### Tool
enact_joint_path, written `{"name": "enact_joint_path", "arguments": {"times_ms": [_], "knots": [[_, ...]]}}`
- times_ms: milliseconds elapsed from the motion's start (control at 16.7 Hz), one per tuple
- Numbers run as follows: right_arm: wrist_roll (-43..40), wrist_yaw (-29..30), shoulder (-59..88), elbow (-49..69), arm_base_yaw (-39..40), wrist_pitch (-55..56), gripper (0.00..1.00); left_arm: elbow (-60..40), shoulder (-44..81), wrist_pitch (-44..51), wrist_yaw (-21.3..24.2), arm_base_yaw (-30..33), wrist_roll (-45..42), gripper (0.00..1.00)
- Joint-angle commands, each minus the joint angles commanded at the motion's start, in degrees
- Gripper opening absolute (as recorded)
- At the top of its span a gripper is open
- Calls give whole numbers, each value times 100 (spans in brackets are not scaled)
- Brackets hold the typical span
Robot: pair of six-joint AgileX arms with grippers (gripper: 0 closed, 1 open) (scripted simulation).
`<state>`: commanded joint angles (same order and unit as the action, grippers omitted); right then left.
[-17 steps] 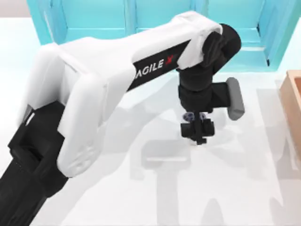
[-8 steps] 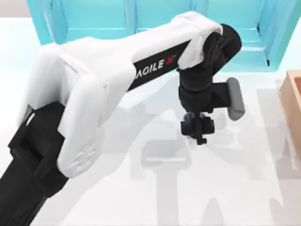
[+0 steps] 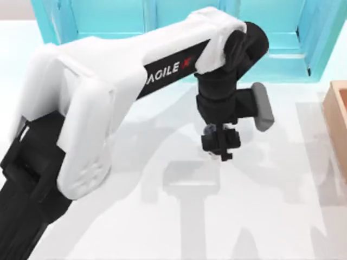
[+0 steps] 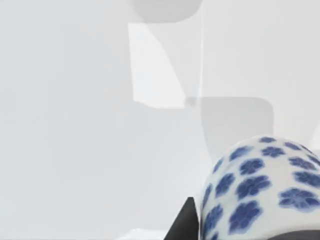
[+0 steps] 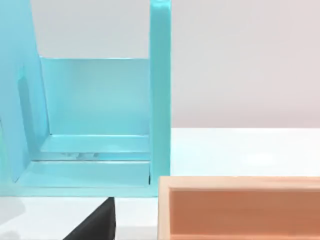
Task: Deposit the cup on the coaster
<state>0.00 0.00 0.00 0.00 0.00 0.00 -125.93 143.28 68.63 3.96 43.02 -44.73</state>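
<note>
Left arm: reaching from the lower left of the top view across to mid-table, wrist pointing down.
Left gripper (image 3: 221, 146): over the white table (image 3: 271, 216), right of centre — clenched on the cup.
Cup (image 4: 260, 187): white with blue flower blotches, close up in the left wrist view, rounded wall toward the camera, a dark finger (image 4: 185, 222) touching its side; from above, just a bluish sliver (image 3: 208, 130) under the wrist.
Cup height: cannot tell whether lifted or touching the table.
Table: bare white with soft grey arm shadows under and beside the gripper.
Shelf (image 3: 162, 16): turquoise, along the far edge of the table — also in the right wrist view (image 5: 95, 115).
Box (image 3: 337, 124): tan wooden, at the table's right edge; near the shelf in the right wrist view (image 5: 240, 207).
Right gripper: a dark finger (image 5: 97, 222) in its own wrist view, grip state impossible to tell.
</note>
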Motion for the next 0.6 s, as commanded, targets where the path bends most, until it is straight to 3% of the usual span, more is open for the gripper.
{"name": "enact_joint_path", "arguments": {"times_ms": [300,600], "knots": [[0,0,0,0,0,0,100,1020,-940,-162,-249,-564,1317,0],[0,0,0,0,0,0,100,2207,-1959,-331,-478,-1097,3703,0]]}}
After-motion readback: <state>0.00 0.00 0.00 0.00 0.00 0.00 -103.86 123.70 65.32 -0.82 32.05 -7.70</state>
